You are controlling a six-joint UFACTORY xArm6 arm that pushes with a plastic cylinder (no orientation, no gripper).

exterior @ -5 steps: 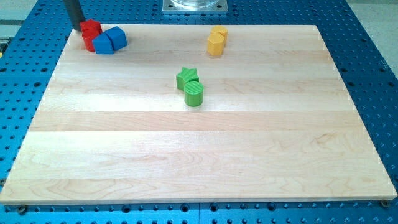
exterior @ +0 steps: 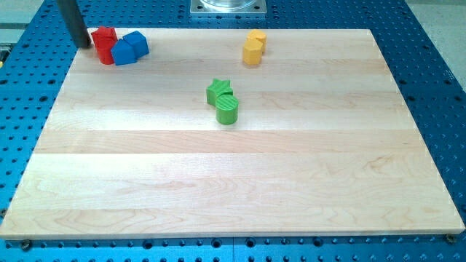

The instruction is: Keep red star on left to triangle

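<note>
My tip (exterior: 84, 45), the lower end of the straight dark rod, sits at the far top-left corner of the pale wooden board (exterior: 233, 182), just off the board's left edge and just beside the red star-shaped block (exterior: 105, 44), on that block's left; whether it touches the block I cannot tell. The arm carries no claw, so there is nothing to open or close and nothing is gripped. The red star-shaped block lies up and to the left of the blue triangular block (exterior: 129, 48) as the view shows it, behind a red round block that rests against the triangle's left side, all in a tight cluster near the board's top edge. Judged from this layout, the task looks essentially done: the red block already stands to the left of the triangle, and what may remain is only to draw the rod clear without nudging the cluster. Farther out, well apart from this cluster, a yellow block (exterior: 253, 47) of unclear shape rests near the top edge toward the middle, and a green star-shaped block (exterior: 219, 90) touches a green rounded block (exterior: 227, 110) near the centre of the board.
</note>
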